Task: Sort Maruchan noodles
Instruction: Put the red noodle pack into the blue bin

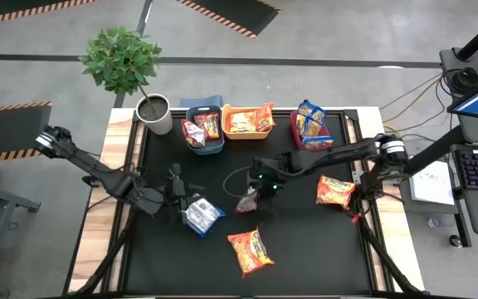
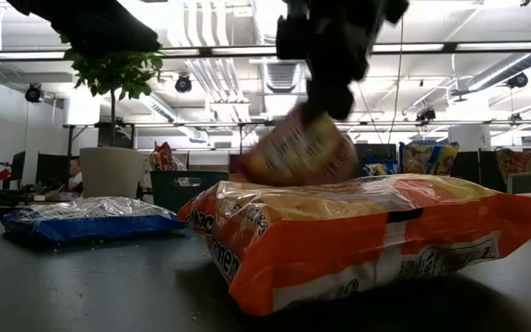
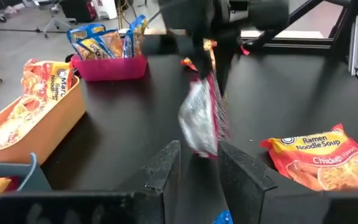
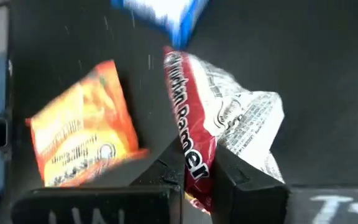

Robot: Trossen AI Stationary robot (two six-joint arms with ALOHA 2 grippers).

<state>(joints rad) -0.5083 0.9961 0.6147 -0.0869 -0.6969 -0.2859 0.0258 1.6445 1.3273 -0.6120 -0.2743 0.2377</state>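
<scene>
My right gripper [image 1: 260,181] is over the middle of the black table, shut on a dark red noodle packet [image 1: 247,200], which also shows in the left wrist view [image 3: 204,118] and blurred in the low view [image 2: 298,148]. My left gripper [image 1: 181,198] is to its left, open [image 3: 197,171] with nothing between its fingers. A blue noodle packet [image 1: 202,215] lies flat on the table right beside those fingers. Two orange packets lie flat, one near the front [image 1: 251,250] and one at the right [image 1: 336,191]. My right gripper pinches one end of the dark red packet [image 4: 194,177] between its two fingers. The fingers slant down from above. The packet hangs below them, crumpled, its red face and white back both showing, and its lower end [image 3: 201,149] looks clear of the table.
Along the far edge stand a blue bin [image 1: 204,143], a yellow bin [image 1: 226,124] and a red bin [image 1: 299,137], each with packets inside. A potted plant [image 1: 153,114] stands at the far left corner. Bare table lies between the bins and the grippers.
</scene>
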